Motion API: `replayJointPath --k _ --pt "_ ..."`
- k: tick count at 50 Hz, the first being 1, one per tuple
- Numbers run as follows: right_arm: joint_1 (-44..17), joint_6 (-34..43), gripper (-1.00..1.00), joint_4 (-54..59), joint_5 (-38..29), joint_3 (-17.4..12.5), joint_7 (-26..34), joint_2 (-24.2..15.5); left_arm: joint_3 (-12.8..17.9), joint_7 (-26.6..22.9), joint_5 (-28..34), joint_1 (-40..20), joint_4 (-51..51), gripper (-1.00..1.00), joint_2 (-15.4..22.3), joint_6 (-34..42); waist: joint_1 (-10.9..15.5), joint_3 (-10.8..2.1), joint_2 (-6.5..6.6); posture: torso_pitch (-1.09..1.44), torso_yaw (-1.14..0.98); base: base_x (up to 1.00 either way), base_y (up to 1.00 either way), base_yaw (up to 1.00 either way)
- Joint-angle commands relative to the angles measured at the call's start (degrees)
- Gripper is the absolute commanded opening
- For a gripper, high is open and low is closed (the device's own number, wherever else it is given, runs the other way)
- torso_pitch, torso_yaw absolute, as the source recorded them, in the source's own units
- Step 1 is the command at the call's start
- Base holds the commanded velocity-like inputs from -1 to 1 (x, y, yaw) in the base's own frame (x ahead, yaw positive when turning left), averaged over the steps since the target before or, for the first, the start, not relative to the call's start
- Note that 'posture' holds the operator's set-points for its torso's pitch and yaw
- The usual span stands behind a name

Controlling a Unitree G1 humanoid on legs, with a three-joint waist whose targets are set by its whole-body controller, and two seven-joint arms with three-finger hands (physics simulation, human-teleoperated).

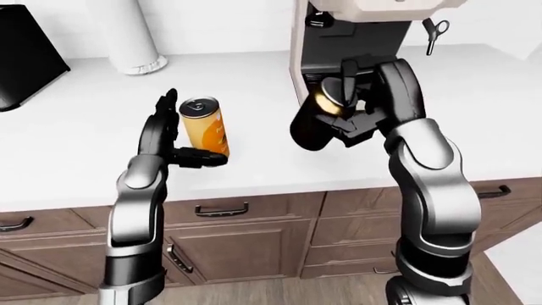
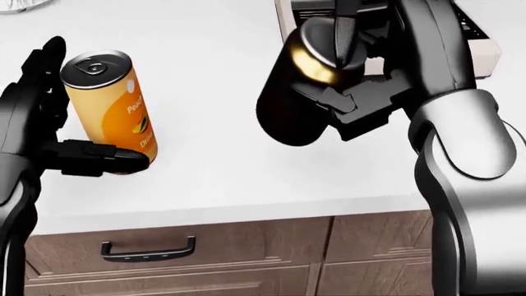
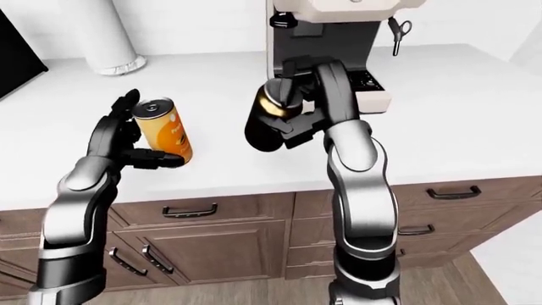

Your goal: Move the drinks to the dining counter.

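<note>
An orange peach drink can (image 2: 111,105) stands on the white counter (image 2: 214,160) at the left of the head view. My left hand (image 2: 69,123) is open about it, with straight fingers (image 2: 37,80) on its left side and the thumb (image 2: 103,159) across its lower front. A black can with a gold rim (image 2: 288,111) hangs tilted above the counter, and my right hand (image 2: 333,71) is shut on it, one finger over its top and the thumb under its side.
A coffee machine (image 1: 356,25) stands on the counter right behind the black can. A white paper-towel roll (image 1: 135,38) and a black appliance (image 1: 25,57) sit at the top left. Wooden drawers with dark handles (image 2: 148,250) run below the counter edge.
</note>
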Motion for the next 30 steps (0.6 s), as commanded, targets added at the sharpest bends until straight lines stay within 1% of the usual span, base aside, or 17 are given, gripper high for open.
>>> replayJointPath --k 1,2,4,8,9,10,11,12,14,16,18,19,22,25,26,28,30 --pt "-1.8 -2.1 -1.0 -1.7 -0.1 -0.4 -0.5 -0.3 0.4 0.5 -0.4 -1.5 -2.0 0.62 0.6 -2.4 0.0 -1.56 0.13 0.0 0.0 0.0 0.0 0.0" --pt "-1.7 -2.3 -1.0 -1.6 -0.1 -0.5 -0.5 -0.3 0.4 0.6 -0.4 -1.4 -2.1 0.56 0.7 -2.3 0.0 -1.58 0.14 0.0 0.0 0.0 0.0 0.0" --pt "-1.7 -2.2 -1.0 -1.7 -0.1 -0.5 -0.5 -0.3 0.4 0.8 -0.6 -1.5 -2.0 -0.01 0.7 -2.2 0.0 -1.58 0.16 0.0 0.0 0.0 0.0 0.0" --pt "-1.5 -2.0 -1.0 -2.0 0.0 -0.5 -0.4 -0.3 0.4 0.9 -1.0 -1.5 -2.0 -0.17 0.6 -2.2 0.0 -1.54 0.14 0.0 0.0 0.0 0.0 0.0" --pt "-1.5 -2.0 -1.0 -2.0 -0.1 -0.5 -0.4 -0.4 0.3 0.9 -1.1 -1.6 -1.9 -0.29 0.6 -2.2 0.0 -1.54 0.15 0.0 0.0 0.0 0.0 0.0" --pt "-1.5 -2.0 -1.0 -2.0 -0.1 -0.5 -0.4 -0.4 0.3 1.0 -1.1 -1.6 -1.9 -0.28 0.6 -2.2 0.0 -1.55 0.16 0.0 0.0 0.0 0.0 0.0" --pt "-1.4 -2.1 -1.0 -2.0 -0.1 -0.4 -0.4 -0.4 0.2 0.9 -1.3 -1.7 -1.8 -0.34 0.5 -2.2 0.0 -1.55 0.16 0.0 0.0 0.0 0.0 0.0" --pt "-1.3 -2.2 -1.0 -2.0 -0.2 -0.5 -0.5 -0.3 0.0 1.0 -1.2 -1.9 -1.6 -0.45 0.5 -2.3 0.0 -1.55 0.17 0.0 0.0 0.0 0.0 0.0" --pt "-1.1 -2.3 -1.0 -1.9 -0.3 -0.4 -0.5 -0.4 -0.2 1.1 -1.2 -2.1 -1.3 -0.48 0.4 -2.5 0.0 -1.56 0.17 0.0 0.0 0.0 0.0 0.0" --pt "-1.2 -2.1 -1.0 -2.1 -0.4 -0.4 -0.5 -0.3 -0.3 1.0 -1.2 -2.2 -1.1 -0.47 0.3 -2.7 0.0 -1.59 0.16 0.0 0.0 0.0 0.0 0.0" --pt "-1.1 -1.9 -1.0 -2.4 -0.4 -0.4 -0.4 -0.4 -0.3 0.9 -1.3 -2.0 -1.6 -0.54 0.3 -2.4 0.0 -1.63 0.16 0.0 0.0 0.0 0.0 0.0" --pt "-1.0 -1.8 -1.0 -2.5 -0.5 -0.4 -0.4 -0.4 -0.1 0.7 -1.4 -1.9 -2.1 -0.61 0.4 -2.0 0.0 -1.64 0.16 0.0 0.0 0.0 0.0 0.0" --pt "-1.1 -2.3 -1.0 -1.9 -0.7 -0.3 -0.5 -0.3 0.2 0.5 -1.5 -2.1 -4.0 -0.63 0.8 -0.5 -0.1 -1.62 0.19 0.0 0.0 0.0 0.0 0.0" --pt "-1.0 -2.8 -1.0 -1.4 -1.4 0.1 -0.1 -0.3 0.1 0.1 -1.8 -2.4 -7.2 -0.7 0.9 2.0 -0.1 -1.61 0.21 0.0 0.0 0.0 0.0 0.0" --pt "-0.9 -3.1 -1.0 -1.3 -1.5 0.4 0.4 -0.3 0.0 -0.2 -1.8 -2.5 -8.7 -0.77 1.0 3.2 -0.1 -1.58 0.19 0.0 0.0 0.0 0.0 0.0" --pt "-1.0 -3.2 -1.0 -1.2 -2.2 0.6 0.9 -0.2 0.1 -0.7 -1.9 -3.0 -11.9 -0.76 1.2 5.9 -0.2 -1.54 0.16 0.0 0.0 0.0 0.0 0.0" --pt "-1.0 -3.1 -1.0 -1.5 -2.4 0.5 1.4 -0.1 0.0 -1.0 -1.8 -3.2 -14.4 -0.81 1.4 7.8 -0.2 -1.51 0.15 0.0 0.0 0.0 0.0 0.0"
